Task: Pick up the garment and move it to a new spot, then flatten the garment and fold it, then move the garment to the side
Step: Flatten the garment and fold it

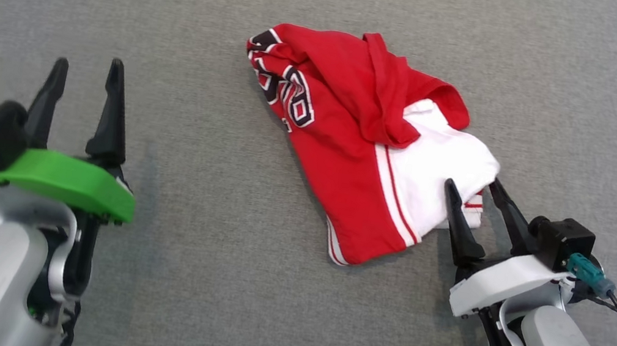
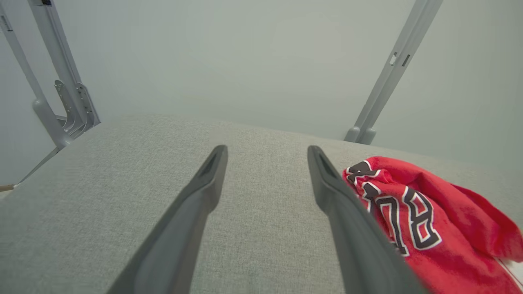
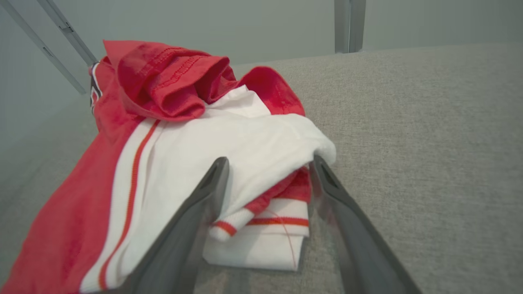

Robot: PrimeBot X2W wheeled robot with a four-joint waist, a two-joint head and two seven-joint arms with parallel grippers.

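A: Where is the garment to be found, and in what condition?

B: The garment [image 1: 350, 142], a red and white jersey with dark lettering, is found crumpled near the middle of the table [image 1: 201, 304], a little toward the robot's right. A red part is thrown over the white part, so it is judged that nothing is flattened yet.

A: How are the grippers set?

B: The right gripper [image 1: 473, 182] is opened wide and is laid low at the near white edge of the garment. In the right wrist view a folded white corner with a red stripe is seen between the two fingers, but it is not pinched, so nothing is held. It is supposed that the fingers are placed around this corner because a loose edge is more easily seized than the whole heap. The left gripper [image 1: 89, 61] is also opened wide and is empty. It is found well apart from the garment, over bare cloth on the left. Probably it is placed there so that the other arm is not hindered.

A: And the surface, the room?

B: The table is covered with a grey woven cloth, which seems somewhat rough. It may be expected that the jersey will drag on it rather than slide. Behind the table a plain pale wall [image 2: 245, 53] is seen, and slanted grey metal posts [image 2: 388, 77] are seen at the far side.
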